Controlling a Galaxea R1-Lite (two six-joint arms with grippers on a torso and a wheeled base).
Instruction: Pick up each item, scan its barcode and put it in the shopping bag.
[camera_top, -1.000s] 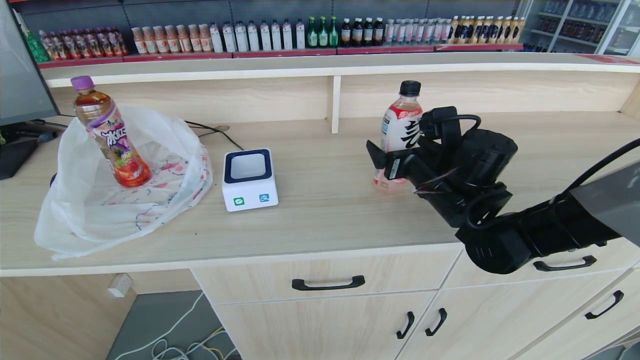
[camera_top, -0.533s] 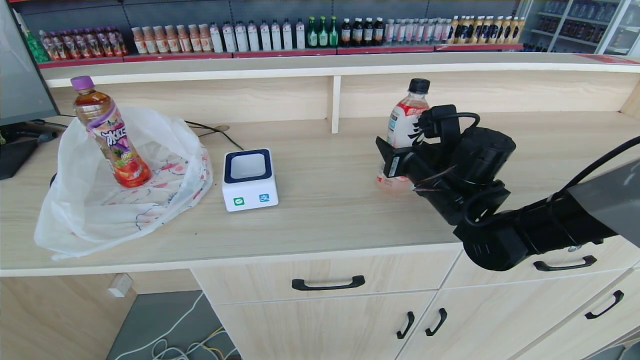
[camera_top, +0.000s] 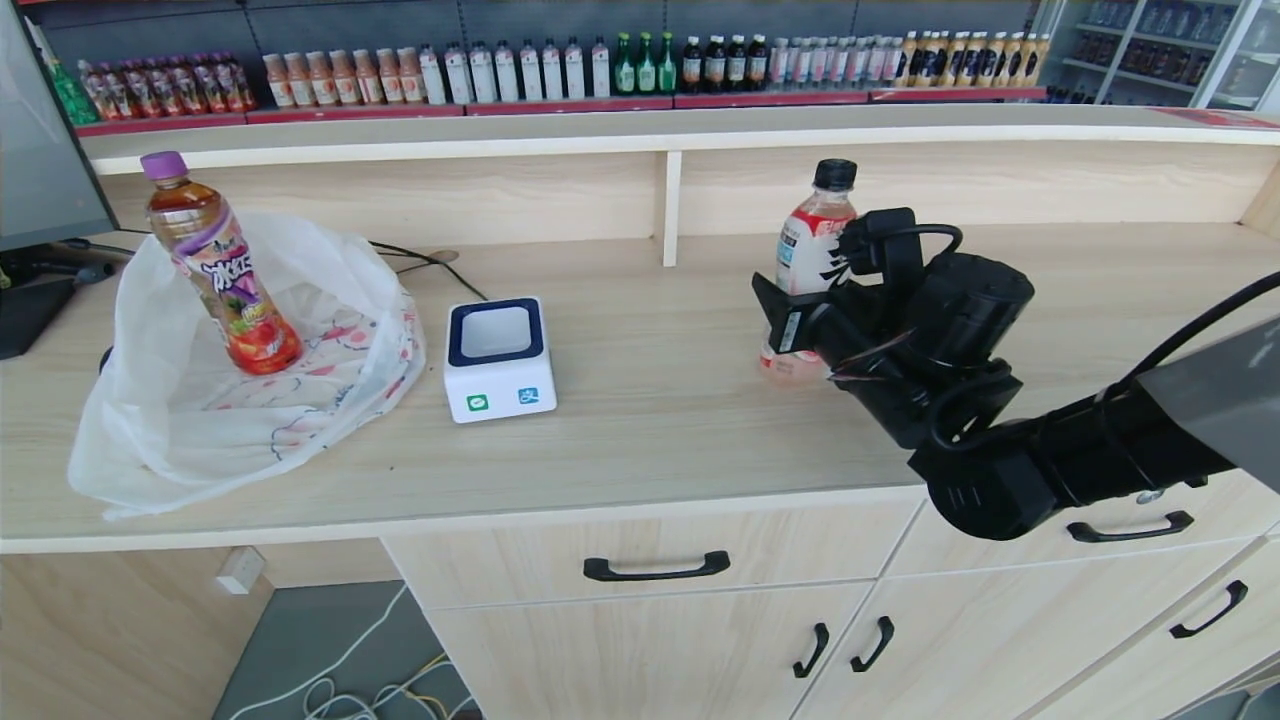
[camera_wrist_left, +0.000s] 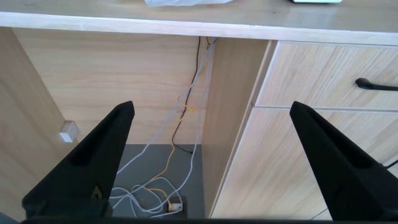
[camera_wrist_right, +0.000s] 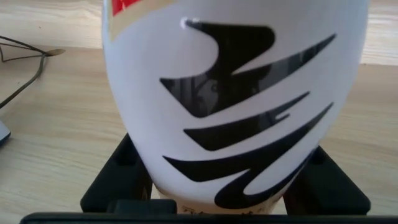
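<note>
A pink drink bottle (camera_top: 812, 240) with a black cap stands at the right of the counter, leaning slightly. My right gripper (camera_top: 802, 322) is shut on the bottle's lower half. In the right wrist view the bottle's white and black label (camera_wrist_right: 236, 112) sits close between the black fingers. The white scanner (camera_top: 498, 358) with a dark-rimmed window sits mid-counter. On the left lies the white shopping bag (camera_top: 180, 420), with a purple-capped tea bottle (camera_top: 222, 268) standing tilted in it. My left gripper (camera_wrist_left: 208, 162) hangs open in front of the counter, facing the cabinet front.
The wooden counter (camera_top: 650, 440) has a raised back ledge (camera_top: 660, 150) with a divider. A monitor (camera_top: 45, 150) and cables stand at the far left. Drawers with black handles (camera_top: 655, 568) lie under the counter. Shelves of bottles line the back wall.
The right gripper has closed in on the pink bottle, and the bottle has shifted a little to the right. The bag, tea bottle and scanner have stayed put.
</note>
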